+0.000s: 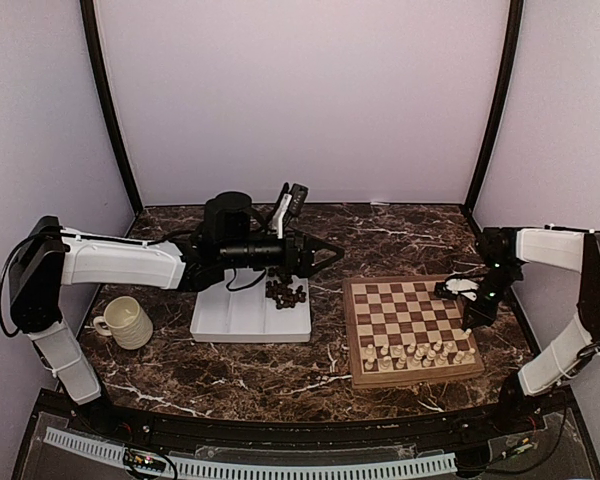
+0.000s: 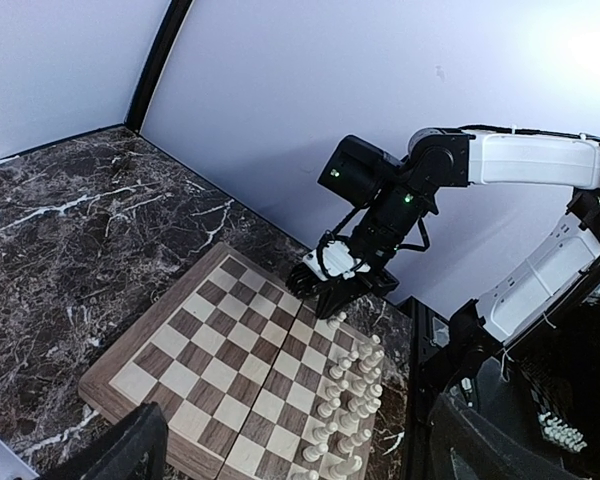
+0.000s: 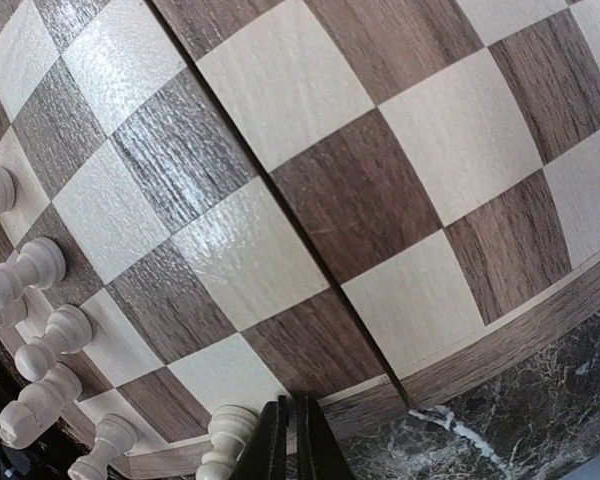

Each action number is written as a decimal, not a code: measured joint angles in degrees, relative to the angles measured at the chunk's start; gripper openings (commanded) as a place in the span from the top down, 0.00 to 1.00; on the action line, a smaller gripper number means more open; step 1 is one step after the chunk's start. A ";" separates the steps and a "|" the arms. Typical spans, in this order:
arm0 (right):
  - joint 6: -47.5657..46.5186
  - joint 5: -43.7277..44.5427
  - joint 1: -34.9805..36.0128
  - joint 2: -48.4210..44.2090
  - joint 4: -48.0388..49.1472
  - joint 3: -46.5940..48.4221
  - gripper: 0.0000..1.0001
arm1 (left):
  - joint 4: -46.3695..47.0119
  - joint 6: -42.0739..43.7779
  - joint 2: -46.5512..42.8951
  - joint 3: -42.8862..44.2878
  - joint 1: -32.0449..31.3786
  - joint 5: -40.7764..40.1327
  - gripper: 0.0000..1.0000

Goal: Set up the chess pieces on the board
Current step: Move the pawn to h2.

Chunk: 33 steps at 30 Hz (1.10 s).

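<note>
All but one of the white pieces point(image 1: 420, 352) stand in two rows along the near side of the board point(image 1: 400, 300), which lies on the right part of the marble worktop point(image 1: 180, 370). The far rows of the board are bare. The dark pieces point(image 1: 285, 293) are still in a heap at the right end of the white tray point(image 1: 230, 320), to the left of the board. So I judge the white side nearly done and the dark side still to come, about halfway.

The left fingers point(image 1: 325, 248) are spread wide and hold nothing. They hang above the far right part of the tray, just beyond the heap, and point toward the board. The right fingers point(image 3: 275, 445) are pressed together with nothing between them, low over the right border of the board, near the end of the white rows.

Once the last white pawn is in its row, the next move, I think, calls for the left fingers to tip down onto the heap, close on one single dark piece and carry it to a far square. The pieces lie touching each other, so lifting one without dragging its neighbours needs care — and the right arm should keep out of the way. The cream mug point(image 1: 125, 322) sits apart at the left and is not involved.
</note>
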 measured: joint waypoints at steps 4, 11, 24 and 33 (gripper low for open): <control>-0.04 0.76 -0.57 -0.04 -0.02 0.00 0.93 | 0.11 0.00 0.02 0.00 0.00 0.42 0.07; -0.96 0.94 -0.44 -1.97 0.07 -1.92 0.93 | 0.52 0.00 0.22 0.00 0.00 0.90 0.08; -1.38 2.67 2.69 -4.72 1.03 -4.24 0.92 | 1.14 -0.07 1.07 0.02 0.00 1.68 0.09; -1.51 2.45 4.90 -6.54 -0.35 -5.60 0.92 | 1.16 -0.24 1.49 0.02 0.00 2.03 0.09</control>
